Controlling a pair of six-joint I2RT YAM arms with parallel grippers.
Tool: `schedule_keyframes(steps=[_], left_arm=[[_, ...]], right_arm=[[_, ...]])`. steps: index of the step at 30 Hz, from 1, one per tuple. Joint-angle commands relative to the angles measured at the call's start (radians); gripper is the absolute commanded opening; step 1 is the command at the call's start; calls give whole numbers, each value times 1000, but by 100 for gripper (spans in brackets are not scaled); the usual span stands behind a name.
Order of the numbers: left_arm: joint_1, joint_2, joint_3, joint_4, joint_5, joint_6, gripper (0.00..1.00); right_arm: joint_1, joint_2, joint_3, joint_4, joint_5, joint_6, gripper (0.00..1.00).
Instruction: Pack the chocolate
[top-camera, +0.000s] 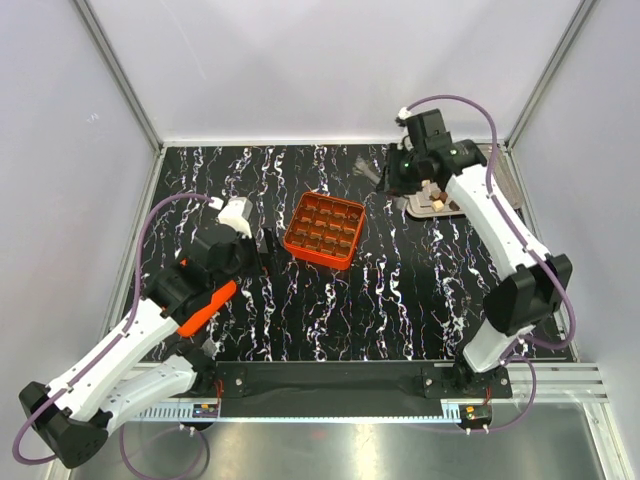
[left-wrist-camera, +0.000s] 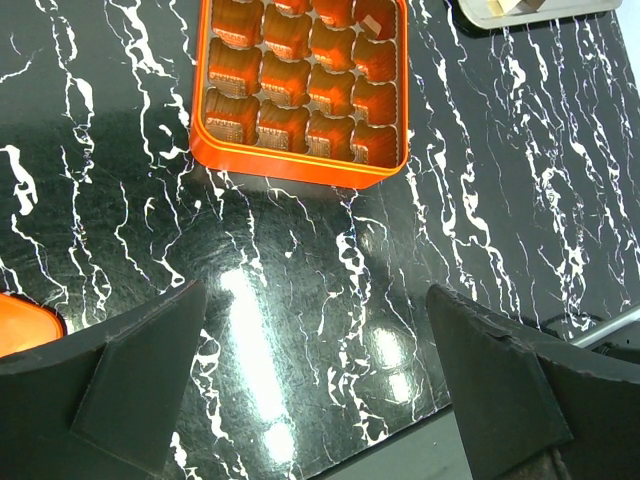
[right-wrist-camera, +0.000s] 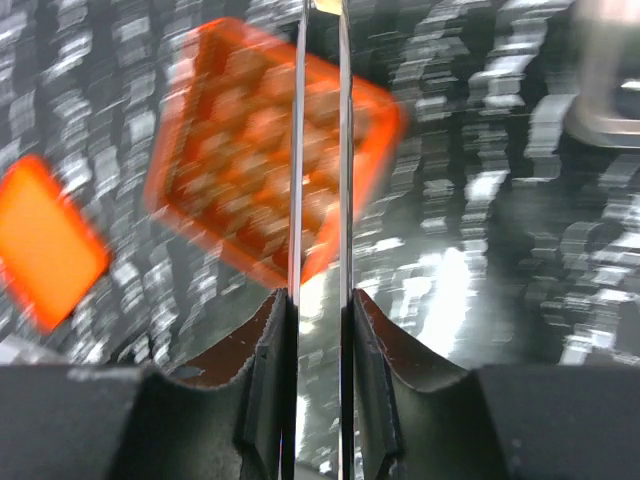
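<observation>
Work booth seen from above. A table (top-camera: 400, 300) with a glossy black top veined in white fills the middle. Plain pale walls (top-camera: 330, 60) close it at 9, 12 and 3 o'clock, joined by metal posts (top-camera: 115, 70) at 11 and 1 o'clock. A metal rail (top-camera: 560, 378) runs along the 6 o'clock edge. Patches of reflected light (left-wrist-camera: 250, 340) lie on the top.
</observation>
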Motion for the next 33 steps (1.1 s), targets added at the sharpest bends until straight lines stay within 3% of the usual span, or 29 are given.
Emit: schedule_keyframes(steps=[1,5,12,33], left_arm=[[-1,-33,42,18,-29,13,99],[-1,-47,34,8,-34,10,99],[-1,-44,34,21,-16,-7,99],[-1,-33,42,18,-26,0,99]], right_arm=[[43,-120,-38,60,-89,57,25],[46,-173,-170,137,-192,79,25],[53,-155,-244,221,-247,105,25],[79,-23,-273,225,-122,62,29]])
